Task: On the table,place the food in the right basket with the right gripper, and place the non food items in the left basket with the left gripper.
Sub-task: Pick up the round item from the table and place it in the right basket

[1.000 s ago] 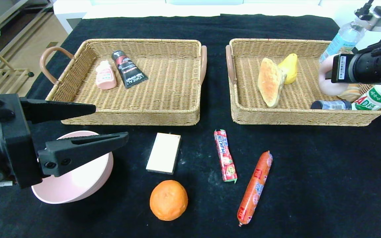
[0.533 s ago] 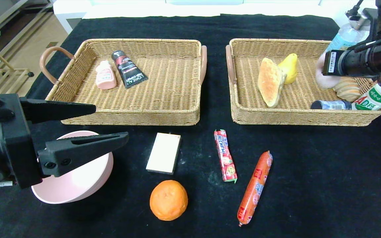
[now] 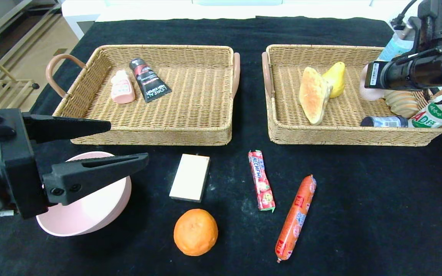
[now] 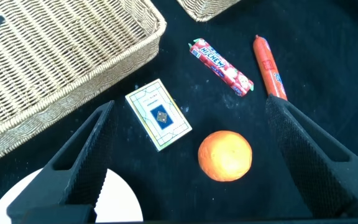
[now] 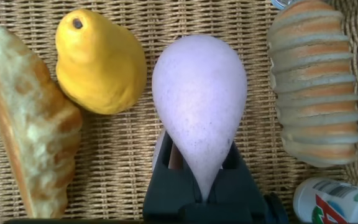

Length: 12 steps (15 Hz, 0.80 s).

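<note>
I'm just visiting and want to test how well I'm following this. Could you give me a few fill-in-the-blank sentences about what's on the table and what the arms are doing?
1. The right gripper is shut on a pale, ____-shaped item over the right basket.
2. The left basket holds ____ items.
3. The left gripper hangs open above the pink ____.
4. The round fruit on the black table is an ____.

Missing words: teardrop; two; bowl; orange
</note>
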Motion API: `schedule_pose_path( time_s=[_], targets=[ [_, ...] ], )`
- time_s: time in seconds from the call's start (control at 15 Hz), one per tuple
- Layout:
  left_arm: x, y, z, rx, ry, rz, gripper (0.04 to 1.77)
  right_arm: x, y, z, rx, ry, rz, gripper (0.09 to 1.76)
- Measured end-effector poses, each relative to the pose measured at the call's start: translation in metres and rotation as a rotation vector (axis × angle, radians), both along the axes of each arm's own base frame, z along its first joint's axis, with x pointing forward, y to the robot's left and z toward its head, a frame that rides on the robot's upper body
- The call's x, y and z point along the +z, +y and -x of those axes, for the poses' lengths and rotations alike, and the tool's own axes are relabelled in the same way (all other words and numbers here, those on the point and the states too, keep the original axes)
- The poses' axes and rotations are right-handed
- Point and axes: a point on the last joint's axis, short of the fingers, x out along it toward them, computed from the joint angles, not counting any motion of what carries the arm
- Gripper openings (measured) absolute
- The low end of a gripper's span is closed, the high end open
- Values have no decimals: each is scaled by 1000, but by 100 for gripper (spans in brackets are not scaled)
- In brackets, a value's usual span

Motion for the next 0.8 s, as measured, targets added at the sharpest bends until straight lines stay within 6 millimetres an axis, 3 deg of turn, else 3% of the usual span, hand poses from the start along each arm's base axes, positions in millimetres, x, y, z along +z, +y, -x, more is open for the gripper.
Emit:
schedule_pose_path(
  time_s=[0.07, 0.4, 0.8],
  targets=[
    [0, 0, 0, 0, 0, 0, 172, -1, 0, -1, 1, 2, 1, 16],
    [1, 0, 1, 0, -4, 2, 172, -2, 0, -2, 0, 5, 0, 88],
    [3, 1, 1, 0, -12, 6, 172, -2, 1, -2, 1, 4, 1, 132]
  ],
)
